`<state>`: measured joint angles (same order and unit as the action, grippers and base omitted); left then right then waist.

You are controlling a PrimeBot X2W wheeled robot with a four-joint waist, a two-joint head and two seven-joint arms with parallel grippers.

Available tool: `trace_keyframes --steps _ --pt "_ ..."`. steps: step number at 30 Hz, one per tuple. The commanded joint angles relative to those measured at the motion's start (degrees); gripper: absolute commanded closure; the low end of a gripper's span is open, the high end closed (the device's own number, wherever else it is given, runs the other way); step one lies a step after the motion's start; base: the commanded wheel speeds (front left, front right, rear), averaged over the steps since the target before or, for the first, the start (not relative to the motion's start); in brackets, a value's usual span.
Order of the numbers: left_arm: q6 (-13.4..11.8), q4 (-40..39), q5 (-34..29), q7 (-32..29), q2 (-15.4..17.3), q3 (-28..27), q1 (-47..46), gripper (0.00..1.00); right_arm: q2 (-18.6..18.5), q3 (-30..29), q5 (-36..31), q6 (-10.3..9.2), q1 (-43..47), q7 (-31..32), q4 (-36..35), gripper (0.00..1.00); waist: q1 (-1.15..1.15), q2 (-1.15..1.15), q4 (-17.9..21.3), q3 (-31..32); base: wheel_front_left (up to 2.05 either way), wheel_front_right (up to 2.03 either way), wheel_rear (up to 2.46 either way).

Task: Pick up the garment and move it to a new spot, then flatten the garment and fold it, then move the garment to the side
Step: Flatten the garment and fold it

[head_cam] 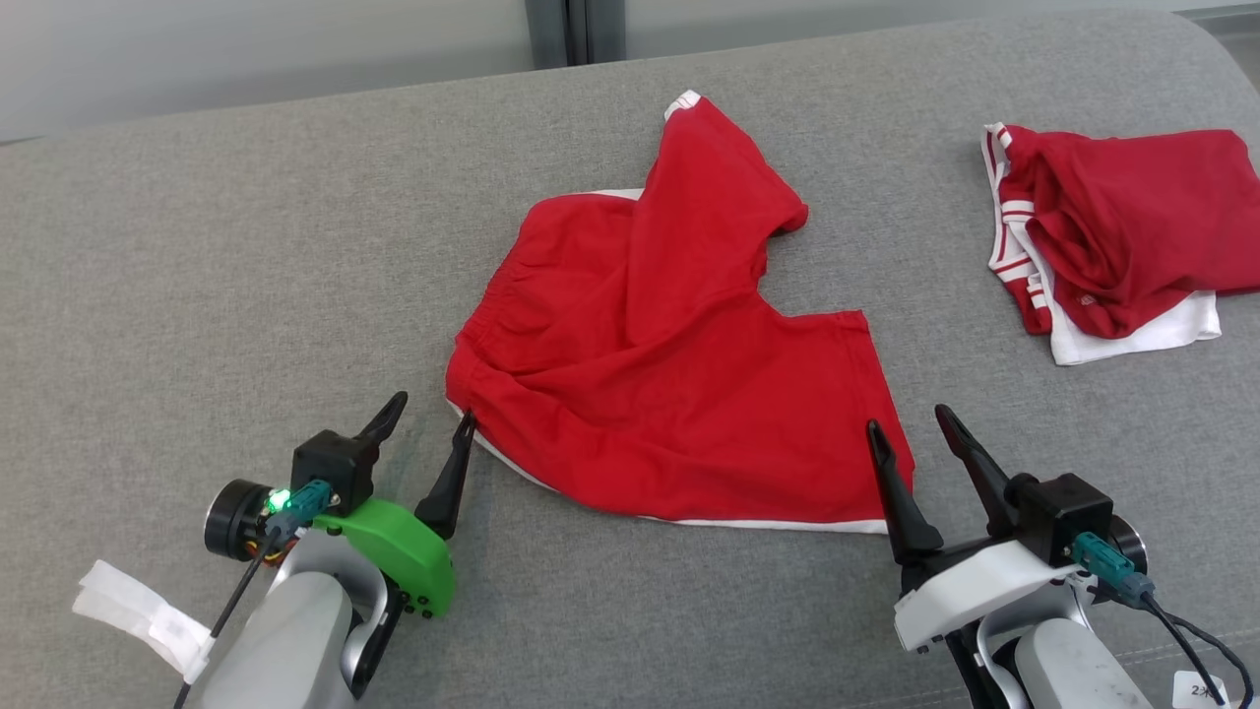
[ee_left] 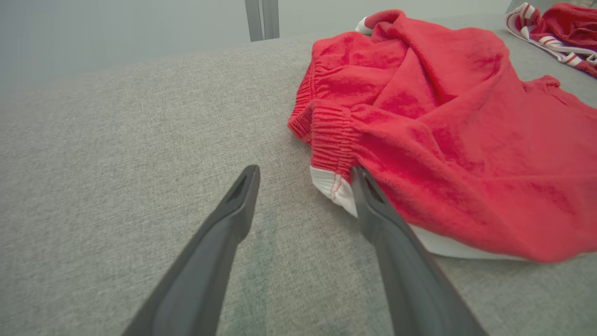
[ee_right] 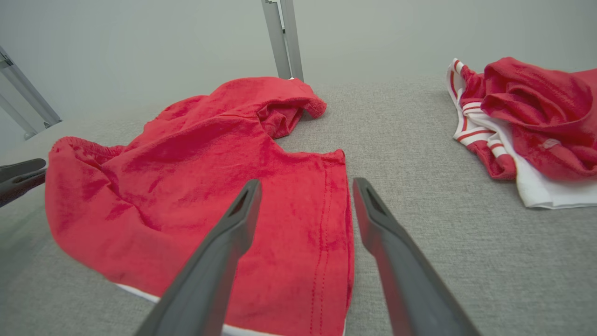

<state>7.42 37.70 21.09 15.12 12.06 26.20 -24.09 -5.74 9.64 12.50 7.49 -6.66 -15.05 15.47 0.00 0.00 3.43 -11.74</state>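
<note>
While both grippers stand open, the garment (head_cam: 669, 374) lies spread but unfolded at mid-surface.
Grey padded surface (head_cam: 246, 246) bears the red shorts, far leg twisted over the body; a second red-and-white garment (head_cam: 1122, 236) sits well apart at the right; left gripper (head_cam: 433, 409) touches the waistband corner; right gripper (head_cam: 907, 418) straddles the near leg hem; neither holds cloth; flattening seems in hand; folding and moving aside remain.

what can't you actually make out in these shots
Red shorts: far leg folded over in head view, hiding what's beneath.
Second red garment: cut off by head view's right edge.
Label at lower right of head view: writing too small.
Left hand: finger covers the hem in left wrist view; contact unclear.
</note>
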Motion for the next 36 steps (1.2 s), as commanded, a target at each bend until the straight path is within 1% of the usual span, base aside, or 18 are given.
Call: trace_keyframes --steps 1,6,13,14,15,17,18,19,25,31,36 --pt "0.1 1.1 -0.3 0.0 0.0 0.2 -1.2 0.0 -0.1 0.0 0.2 -0.01 -0.8 -0.2 -0.1 0.0 0.0 0.0 0.3 -0.2 0.0 0.0 0.0" --pt "0.1 3.1 -0.5 0.0 -0.8 1.2 -2.8 0.0 -0.1 0.2 0.0 -0.01 -1.0 -0.2 0.2 0.0 0.0 0.0 1.0 -0.5 0.0 0.0 0.0" --pt "0.1 5.0 -1.0 0.0 -0.4 2.6 -3.7 0.0 0.2 0.1 -0.2 -0.01 -0.8 -0.2 0.6 0.0 0.0 0.0 1.6 -0.6 0.0 0.0 0.0" --pt "0.1 5.4 -1.1 0.0 -0.5 2.5 -3.7 0.01 0.2 0.1 -0.2 -0.01 -0.7 -0.2 0.7 0.0 0.0 0.0 1.6 -0.6 0.0 0.0 0.0" --pt "0.1 5.6 -1.2 0.0 -0.5 2.5 -3.7 0.15 0.2 0.1 -0.3 -0.01 -0.6 -0.2 0.8 0.0 0.0 0.0 1.6 -0.6 0.0 0.0 0.0" --pt "0.1 5.6 -1.3 0.0 -0.7 2.3 -3.8 0.63 0.3 0.2 -0.3 -0.01 -0.5 -0.2 1.0 0.0 0.0 0.0 1.6 -0.5 0.0 0.0 0.0" --pt "0.1 5.3 -1.3 0.0 -0.7 2.1 -3.7 0.95 0.3 0.3 -0.3 -0.01 -0.4 -0.2 1.2 0.0 0.0 0.0 1.5 -0.4 0.0 0.0 0.0" --pt "0.1 5.2 -1.4 0.0 -0.7 2.0 -3.7 1.0 0.3 0.4 -0.3 -0.01 -0.4 -0.2 1.5 0.0 0.0 0.0 1.5 -0.4 0.0 0.0 0.0" --pt "0.1 3.0 -1.3 0.0 -0.4 0.9 -2.5 1.0 -0.4 2.6 0.1 -0.01 -0.1 -0.1 2.4 0.0 0.0 0.0 1.3 -0.3 0.0 0.0 0.0" --pt "0.0 1.1 -2.0 0.0 -0.2 -0.6 -1.5 1.0 -0.8 4.9 0.6 -0.01 2.2 2.7 3.9 0.0 0.0 0.0 1.4 -0.3 0.0 0.0 0.0" --pt "0.0 0.3 -2.6 0.0 -1.0 -1.5 -0.7 1.0 0.4 3.6 0.7 -0.01 2.8 4.4 6.4 0.0 0.0 0.0 1.2 0.3 0.0 0.0 0.0"
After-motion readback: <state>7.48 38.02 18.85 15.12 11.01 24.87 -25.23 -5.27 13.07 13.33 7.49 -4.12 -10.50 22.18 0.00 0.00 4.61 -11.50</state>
